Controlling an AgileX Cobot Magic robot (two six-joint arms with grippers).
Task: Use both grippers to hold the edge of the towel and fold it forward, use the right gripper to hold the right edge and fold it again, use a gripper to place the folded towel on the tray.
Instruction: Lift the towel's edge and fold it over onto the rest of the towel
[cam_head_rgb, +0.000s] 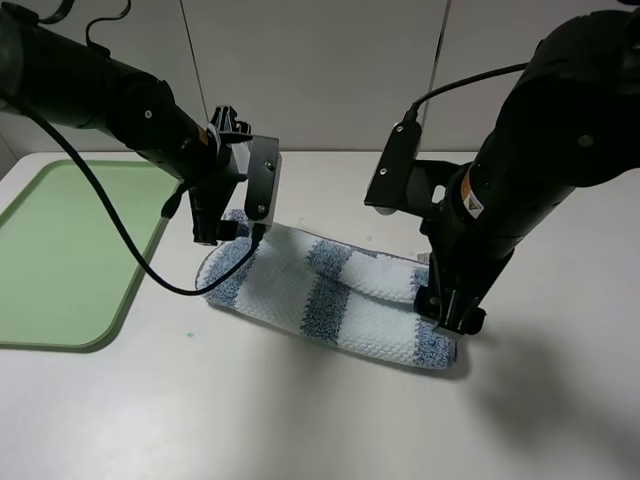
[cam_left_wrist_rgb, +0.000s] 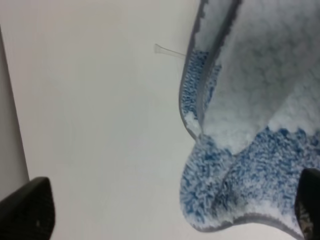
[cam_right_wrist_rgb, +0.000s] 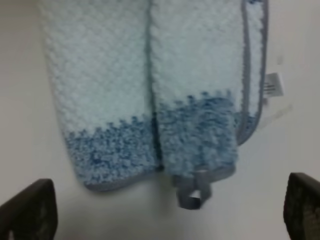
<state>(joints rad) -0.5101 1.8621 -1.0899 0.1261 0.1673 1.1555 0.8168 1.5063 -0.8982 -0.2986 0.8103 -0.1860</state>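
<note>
Plainly, both end effectors stand wide open and hold nothing. The left end effector (cam_head_rgb: 220, 232) hangs just over the towel's left end; in its wrist view the black fingertips (cam_left_wrist_rgb: 30, 212) sit far apart with blue pile lying loose between them. The right end effector (cam_head_rgb: 450, 312) hovers low at the other end, its jaws equally spread, the cloth just ahead of them and ungripped.

The towel (cam_head_rgb: 330, 295) lies on the white surface (cam_head_rgb: 300, 420) as a long doubled band. Two layers and the grey hem (cam_right_wrist_rgb: 245, 75) show in the right wrist view, with the white tag (cam_right_wrist_rgb: 272, 85) poking out beside it. So the forward fold looks done, and the second fold is the step in hand.

That calls for the right end effector to drop onto the right edge (cam_head_rgb: 440, 352), pinch both layers at the blue stripe, and carry them over toward the left end. The left arm should probably lift clear first.

The tray (cam_head_rgb: 60, 250) sits well apart at the left, and the part in view holds nothing.
</note>
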